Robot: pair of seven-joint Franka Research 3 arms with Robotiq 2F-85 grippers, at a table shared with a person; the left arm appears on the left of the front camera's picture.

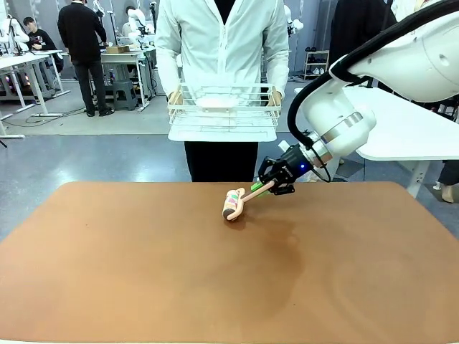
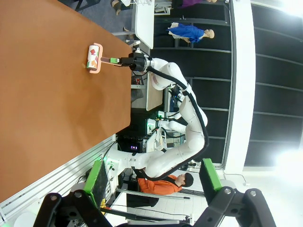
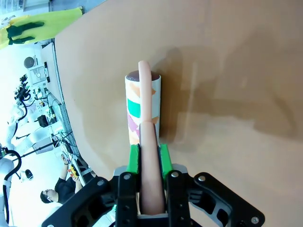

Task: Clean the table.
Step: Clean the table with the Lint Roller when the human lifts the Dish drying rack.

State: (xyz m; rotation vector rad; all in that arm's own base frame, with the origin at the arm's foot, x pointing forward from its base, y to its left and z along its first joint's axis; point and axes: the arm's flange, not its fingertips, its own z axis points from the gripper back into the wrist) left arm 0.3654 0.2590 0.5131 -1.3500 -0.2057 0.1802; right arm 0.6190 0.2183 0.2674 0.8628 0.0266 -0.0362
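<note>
under right tool [image 1: 259,188] with roller [image 1: 233,204], table [image 1: 143,272]

Grey floor [image 1: 72,154], white side table [image 1: 409,132]

Brightness: bright, even indoor light in the front view; the tabletop [image 1: 129,279] looks matte, without hot spots.
Shadows: soft-edged dark patch on the tabletop below the right arm; a faint shadow beside the roller [image 3: 134,106] in the right wrist view.
Glare: blown-out white at the left wrist view's lower right; the right wrist view's left edge is washed out.
Distortion: wide-angle bending in both wrist views.
Sharpness: front view crisp.
</note>
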